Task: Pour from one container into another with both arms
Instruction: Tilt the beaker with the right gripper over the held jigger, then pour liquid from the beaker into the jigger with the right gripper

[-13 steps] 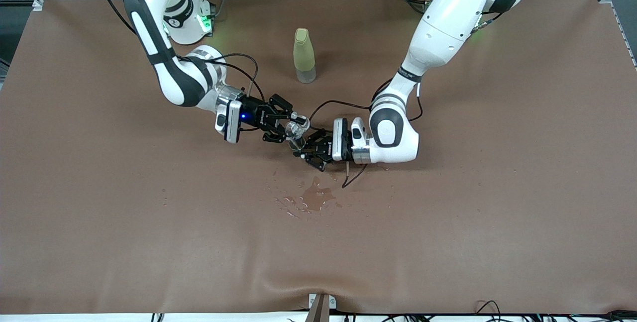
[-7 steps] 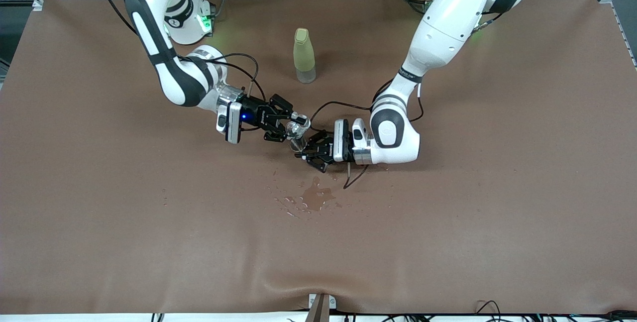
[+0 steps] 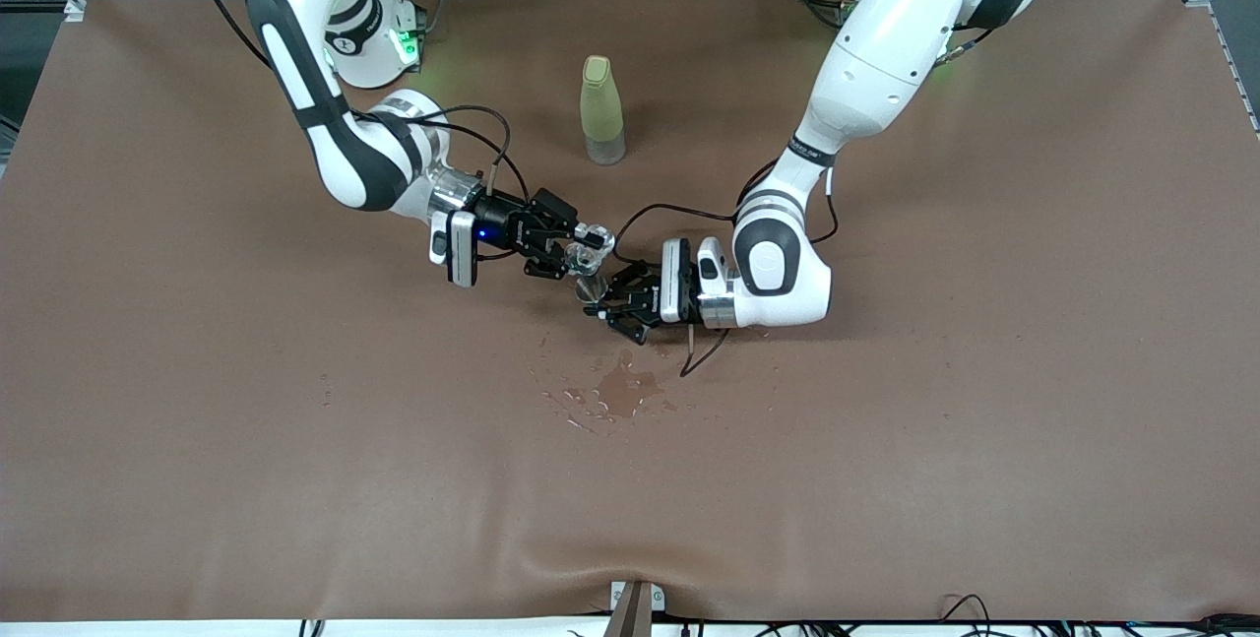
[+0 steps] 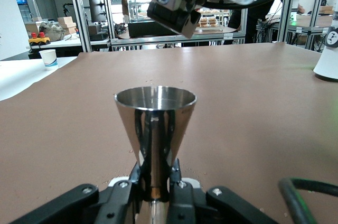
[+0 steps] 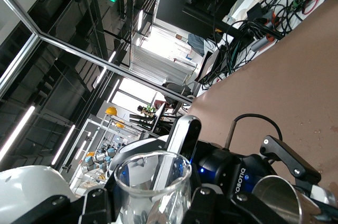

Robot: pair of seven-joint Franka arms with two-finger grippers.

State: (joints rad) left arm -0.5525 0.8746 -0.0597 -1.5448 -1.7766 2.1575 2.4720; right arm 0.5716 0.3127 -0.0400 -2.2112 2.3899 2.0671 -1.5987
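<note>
As tilted, glass cup (image 5: 153, 184) seemingly empty

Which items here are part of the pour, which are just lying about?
In the job:
- glass cup, held tipped in the right gripper
- jigger, held upright in the left gripper

Lying about:
- yellow-green bottle, standing nearer the bases
- spilled puddle on the table
</note>
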